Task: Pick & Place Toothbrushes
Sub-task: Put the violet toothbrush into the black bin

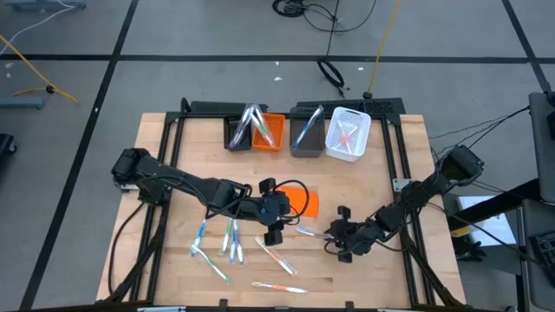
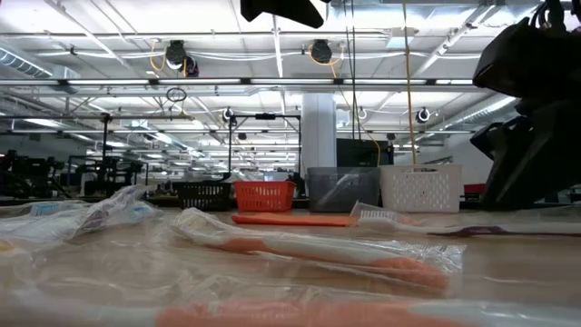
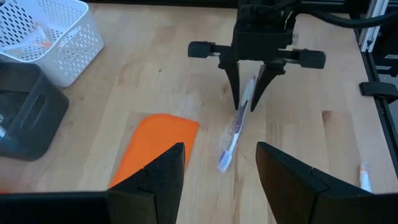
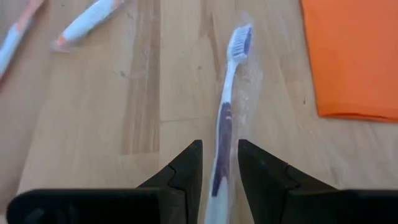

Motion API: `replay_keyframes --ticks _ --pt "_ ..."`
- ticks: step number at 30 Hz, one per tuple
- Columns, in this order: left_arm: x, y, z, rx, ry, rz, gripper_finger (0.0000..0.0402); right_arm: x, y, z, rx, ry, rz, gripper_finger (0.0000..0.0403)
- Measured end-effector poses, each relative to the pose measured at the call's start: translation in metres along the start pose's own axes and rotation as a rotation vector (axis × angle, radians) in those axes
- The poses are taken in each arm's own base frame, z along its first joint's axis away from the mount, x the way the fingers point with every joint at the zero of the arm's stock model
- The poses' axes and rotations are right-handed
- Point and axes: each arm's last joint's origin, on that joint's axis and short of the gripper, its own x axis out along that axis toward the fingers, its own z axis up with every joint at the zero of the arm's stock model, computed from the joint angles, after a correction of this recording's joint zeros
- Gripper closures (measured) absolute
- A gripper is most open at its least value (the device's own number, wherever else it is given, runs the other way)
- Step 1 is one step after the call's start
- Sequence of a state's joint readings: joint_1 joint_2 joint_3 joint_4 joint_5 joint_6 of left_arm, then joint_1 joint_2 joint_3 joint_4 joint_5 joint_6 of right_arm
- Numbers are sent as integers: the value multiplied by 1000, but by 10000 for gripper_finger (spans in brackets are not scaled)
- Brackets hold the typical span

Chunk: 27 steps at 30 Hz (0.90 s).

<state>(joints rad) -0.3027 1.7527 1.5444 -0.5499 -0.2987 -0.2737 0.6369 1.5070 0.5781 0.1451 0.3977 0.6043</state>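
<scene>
A wrapped toothbrush [image 4: 227,93] with a white and purple handle lies flat on the wooden table, right of the orange sheet [image 1: 303,201]. My right gripper [image 4: 219,146] is low over its handle end, open. One finger stands on each side of the handle [image 3: 239,121], with a small gap on both sides. My left gripper [image 3: 221,149] hangs open above the orange sheet with nothing between its fingers, facing the right gripper [image 3: 246,104]. Several more toothbrushes [image 1: 230,238] lie on the table's near left part.
Along the far edge stand a black bin [image 1: 236,132], an orange bin [image 1: 269,132], a grey bin [image 1: 306,134] and a white basket [image 1: 349,134], each with toothbrushes in it. Loose toothbrushes [image 1: 279,286] lie near the front edge. Metal frame rails [image 1: 403,173] border the table.
</scene>
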Motion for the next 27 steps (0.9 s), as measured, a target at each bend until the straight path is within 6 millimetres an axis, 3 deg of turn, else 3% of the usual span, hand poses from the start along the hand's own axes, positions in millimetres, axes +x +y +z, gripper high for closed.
replay_keyframes --ticks 27 --pt "0 0 0 1 0 0 202 4 0 -7 39 56 7 310"
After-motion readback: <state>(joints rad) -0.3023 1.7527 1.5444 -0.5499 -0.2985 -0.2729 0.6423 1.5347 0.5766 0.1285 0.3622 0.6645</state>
